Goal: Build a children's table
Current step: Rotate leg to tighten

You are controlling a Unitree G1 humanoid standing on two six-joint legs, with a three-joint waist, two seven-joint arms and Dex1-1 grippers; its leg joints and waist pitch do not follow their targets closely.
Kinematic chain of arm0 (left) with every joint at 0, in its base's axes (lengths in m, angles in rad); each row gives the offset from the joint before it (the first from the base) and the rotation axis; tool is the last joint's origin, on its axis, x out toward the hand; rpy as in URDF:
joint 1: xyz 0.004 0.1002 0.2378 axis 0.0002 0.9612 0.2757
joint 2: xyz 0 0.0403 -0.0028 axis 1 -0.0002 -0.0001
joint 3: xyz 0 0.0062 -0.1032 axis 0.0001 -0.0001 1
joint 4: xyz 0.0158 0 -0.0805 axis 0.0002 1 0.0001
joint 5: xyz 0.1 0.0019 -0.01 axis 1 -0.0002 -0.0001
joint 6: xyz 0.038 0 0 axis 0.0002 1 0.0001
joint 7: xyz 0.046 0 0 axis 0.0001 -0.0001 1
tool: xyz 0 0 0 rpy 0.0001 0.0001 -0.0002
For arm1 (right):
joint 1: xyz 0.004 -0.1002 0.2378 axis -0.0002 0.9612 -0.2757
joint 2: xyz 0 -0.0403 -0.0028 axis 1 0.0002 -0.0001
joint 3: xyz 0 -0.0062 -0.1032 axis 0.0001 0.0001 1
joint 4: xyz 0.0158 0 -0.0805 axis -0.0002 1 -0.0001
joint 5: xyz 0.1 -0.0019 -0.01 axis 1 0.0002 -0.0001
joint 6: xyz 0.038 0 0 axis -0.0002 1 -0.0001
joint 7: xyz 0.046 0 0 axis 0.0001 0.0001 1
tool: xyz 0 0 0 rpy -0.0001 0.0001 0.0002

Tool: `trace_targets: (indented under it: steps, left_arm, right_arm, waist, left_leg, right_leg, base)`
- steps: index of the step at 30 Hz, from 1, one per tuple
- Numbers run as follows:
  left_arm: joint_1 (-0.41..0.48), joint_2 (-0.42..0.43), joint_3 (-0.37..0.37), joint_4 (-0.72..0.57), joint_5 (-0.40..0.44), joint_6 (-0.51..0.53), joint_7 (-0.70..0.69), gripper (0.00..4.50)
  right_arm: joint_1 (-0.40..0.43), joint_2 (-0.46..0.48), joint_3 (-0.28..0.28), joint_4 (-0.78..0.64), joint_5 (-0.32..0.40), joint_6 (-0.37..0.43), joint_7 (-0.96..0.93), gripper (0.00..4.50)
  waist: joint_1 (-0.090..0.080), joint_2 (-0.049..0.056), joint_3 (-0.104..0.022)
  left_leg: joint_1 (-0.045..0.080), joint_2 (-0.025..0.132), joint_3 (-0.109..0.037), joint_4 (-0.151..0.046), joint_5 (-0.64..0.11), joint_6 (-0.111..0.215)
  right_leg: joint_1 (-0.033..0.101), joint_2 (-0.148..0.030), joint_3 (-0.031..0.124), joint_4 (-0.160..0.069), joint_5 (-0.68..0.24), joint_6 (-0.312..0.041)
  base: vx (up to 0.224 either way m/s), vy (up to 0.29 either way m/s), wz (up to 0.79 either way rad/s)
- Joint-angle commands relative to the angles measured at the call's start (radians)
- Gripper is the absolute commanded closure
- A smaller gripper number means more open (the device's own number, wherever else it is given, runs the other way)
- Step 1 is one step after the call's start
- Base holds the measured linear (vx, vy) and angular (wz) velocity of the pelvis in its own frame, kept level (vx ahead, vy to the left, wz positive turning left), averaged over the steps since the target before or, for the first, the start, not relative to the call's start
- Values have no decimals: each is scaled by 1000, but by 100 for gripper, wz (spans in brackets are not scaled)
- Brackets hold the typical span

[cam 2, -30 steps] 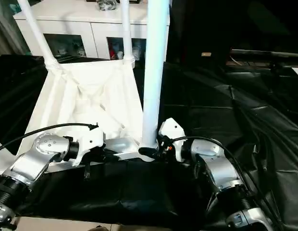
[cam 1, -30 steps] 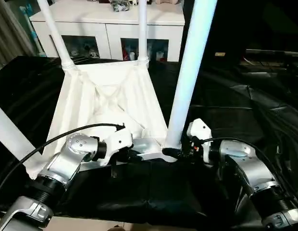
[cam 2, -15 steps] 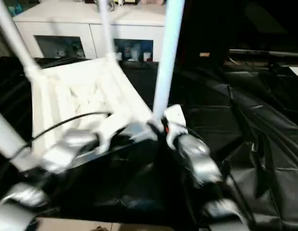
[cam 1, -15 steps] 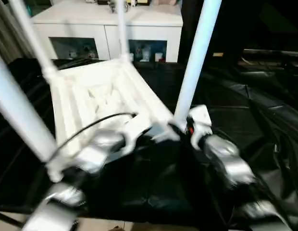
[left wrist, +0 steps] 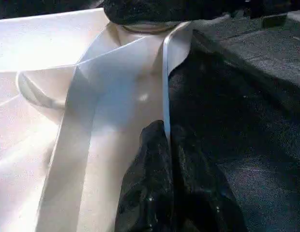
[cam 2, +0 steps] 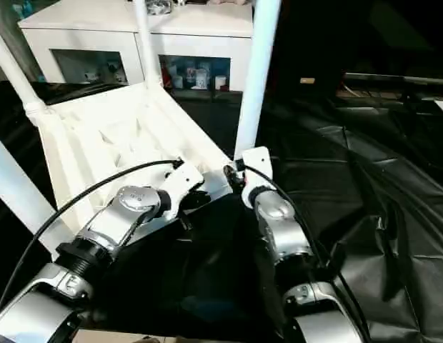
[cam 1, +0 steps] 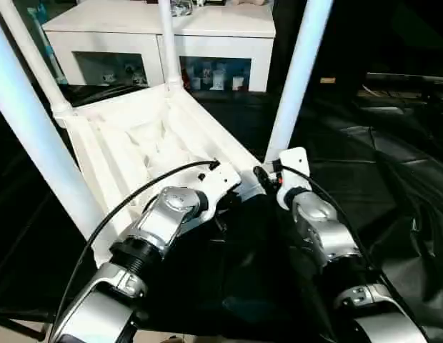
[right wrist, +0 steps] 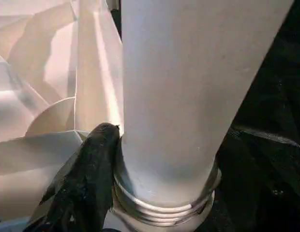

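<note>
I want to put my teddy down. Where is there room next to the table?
The black cloth right of the right arm is bare, though wrinkled. It is crowded at the table near corner, where the left gripper pinches the rim and the right gripper sits at a leg.

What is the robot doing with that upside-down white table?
The robot is putting together a white table top that lies upside down on a black sheet. Four legs stand up from its corners. The left gripper pinches the thin edge of the table top near one corner. The right gripper is at the bottom of the right front leg, one black finger pressed against its threaded base.
</note>
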Motion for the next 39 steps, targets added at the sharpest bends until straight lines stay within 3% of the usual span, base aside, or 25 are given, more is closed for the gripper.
trace_targets:
  steps: [1,3,5,6,7,11,14,21,27,31,39]
  left_arm:
    - [25,19,-22,28,38,32,-3,450]
    - [43,47,-42,-14,31,27,-64,450]
    - [90,126,-67,-106,5,-17,-192,450]
    - [92,129,-68,-109,3,-22,-198,450]
    - [94,134,-68,-115,1,-20,-203,450]
    - [146,222,-64,-199,-32,-66,-317,450]
    - [186,269,-47,-268,-85,-136,-407,450]
    - [211,311,-46,-330,-108,-127,-456,450]
    - [224,311,-36,-351,-119,-126,-459,450]
    - [229,311,-38,-355,-114,-128,-464,450]
    - [227,317,-42,-353,-117,-124,-469,450]
  right_arm:
    - [28,14,23,-56,61,14,101,133]
    - [44,-15,26,-108,77,24,153,119]
    - [102,-124,68,-249,111,85,331,98]
    - [105,-130,71,-255,112,87,341,77]
    - [110,-138,75,-263,112,88,353,77]
    - [189,-283,123,-378,130,90,573,77]
    - [227,-358,149,-403,132,65,691,77]
    - [222,-367,168,-375,117,39,715,77]
    - [231,-350,155,-398,161,62,739,77]
    - [238,-349,161,-397,159,62,755,106]
    - [239,-353,157,-389,173,68,766,170]
  waist:
    - [-1,-11,-53]
    - [-2,-15,-56]
    - [1,-15,-60]
    - [-2,-17,-60]
    - [-4,-13,-61]
    - [-2,-13,-60]
    - [1,-11,-57]
    - [-2,-16,-54]
    - [-1,-18,-59]
    - [0,-17,-59]
    - [-1,-15,-56]
  left_leg:
    - [13,81,-35,-78,-144,32]
    - [9,79,-33,-74,-90,55]
    - [4,80,-37,-68,-42,96]
    - [0,78,-36,-65,-29,106]
    - [4,77,-33,-63,-25,117]
    - [2,79,-32,-61,-46,125]
    - [5,83,-31,-62,-71,116]
    - [5,82,-29,-62,-70,107]
    - [4,78,-28,-56,-32,124]
    - [3,78,-28,-53,-15,136]
    - [3,78,-29,-54,-44,121]
  right_leg:
    - [28,-105,56,-79,-88,-191]
    - [33,-104,54,-70,9,-205]
    - [41,-102,50,-59,112,-203]
    - [42,-99,49,-56,140,-202]
    - [34,-99,49,-56,162,-212]
    - [36,-99,47,-56,134,-229]
    - [31,-96,47,-59,97,-238]
    - [28,-98,48,-58,56,-257]
    - [29,-96,47,-50,113,-260]
    - [30,-95,46,-47,141,-263]
    - [30,-95,46,-51,94,-262]
  base:
    - [0,0,0]
    - [0,0,0]
    - [0,0,0]
    - [0,0,0]
    - [0,0,0]
    - [0,0,0]
    - [0,0,0]
    - [0,0,0]
    - [0,0,0]
    - [0,0,0]
    - [0,0,0]
